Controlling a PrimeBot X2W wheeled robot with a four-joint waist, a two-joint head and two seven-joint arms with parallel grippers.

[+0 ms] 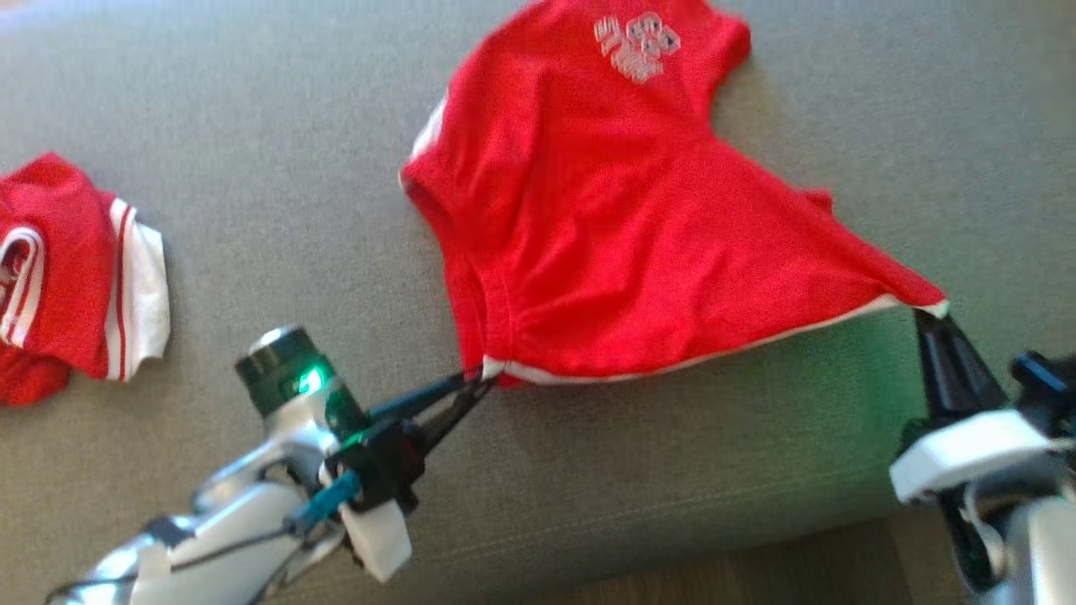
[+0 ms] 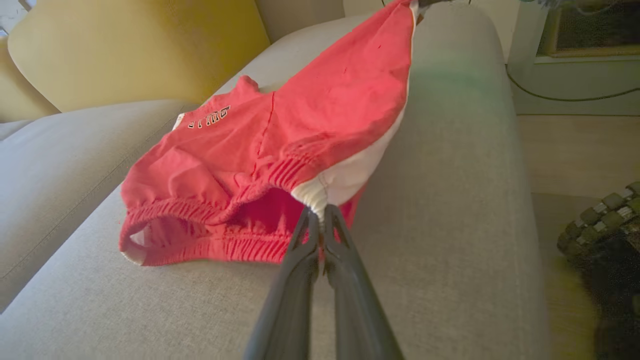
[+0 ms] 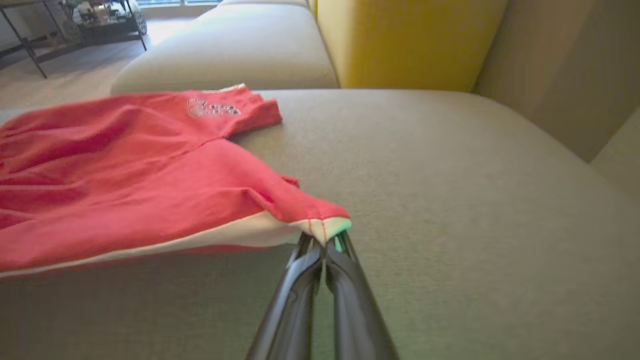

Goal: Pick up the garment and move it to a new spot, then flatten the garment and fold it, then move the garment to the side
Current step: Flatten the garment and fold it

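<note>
Garment (image 1: 622,218) corners were clamped in both fully closed grippers, left gripper (image 1: 481,380) on the near-left hem corner, right gripper (image 1: 927,319) on the near-right. It lay spread across the sofa cushion (image 1: 252,126), seemingly mid-flattening; next likely called for an even, smoothing pull.

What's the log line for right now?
left pincer: shut on shorts | right pincer: shut on shorts | shorts: stretched between them on sofa

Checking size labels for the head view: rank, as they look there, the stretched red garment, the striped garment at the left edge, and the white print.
1. red garment
2. striped garment, partly cut off by the picture's edge, so its full size is unsure
3. white print
</note>
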